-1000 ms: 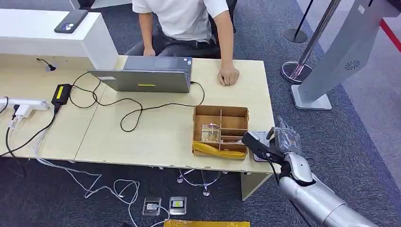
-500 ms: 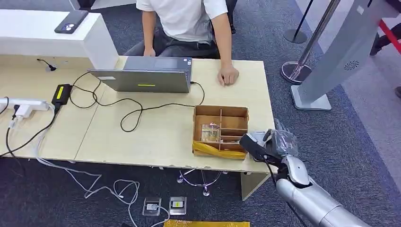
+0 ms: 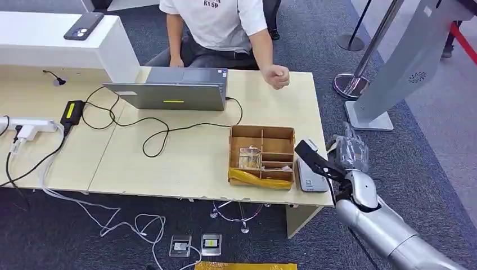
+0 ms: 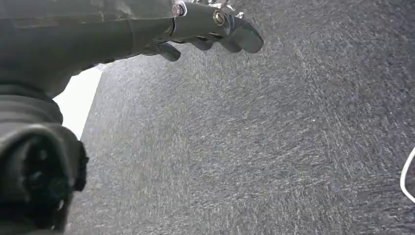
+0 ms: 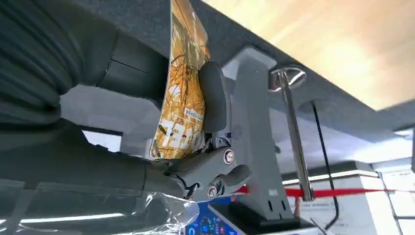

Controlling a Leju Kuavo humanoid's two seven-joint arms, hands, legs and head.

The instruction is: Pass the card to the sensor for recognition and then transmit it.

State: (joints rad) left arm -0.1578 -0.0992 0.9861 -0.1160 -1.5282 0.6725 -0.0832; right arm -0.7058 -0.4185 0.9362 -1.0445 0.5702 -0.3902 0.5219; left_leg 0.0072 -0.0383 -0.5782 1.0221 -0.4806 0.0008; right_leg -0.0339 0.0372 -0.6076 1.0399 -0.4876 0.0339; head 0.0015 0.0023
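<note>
Right hand (image 3: 337, 163) now raised and shifted right, off the table's (image 3: 191, 163) right near corner, pinching the yellow card (image 5: 183, 93) between thumb and fingers. Grey card sensor (image 3: 311, 177) uncovered beside the wooden box (image 3: 262, 156). Person's hand (image 3: 276, 76) lifted from the table. Left hand (image 4: 215, 29) empty, fingers loosely apart over carpet.

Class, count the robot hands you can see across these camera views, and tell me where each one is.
2. The right hand is at the desk's right end beside the wooden box, pinching a yellow card. The left hand hangs over dark carpet, holding nothing.
</note>
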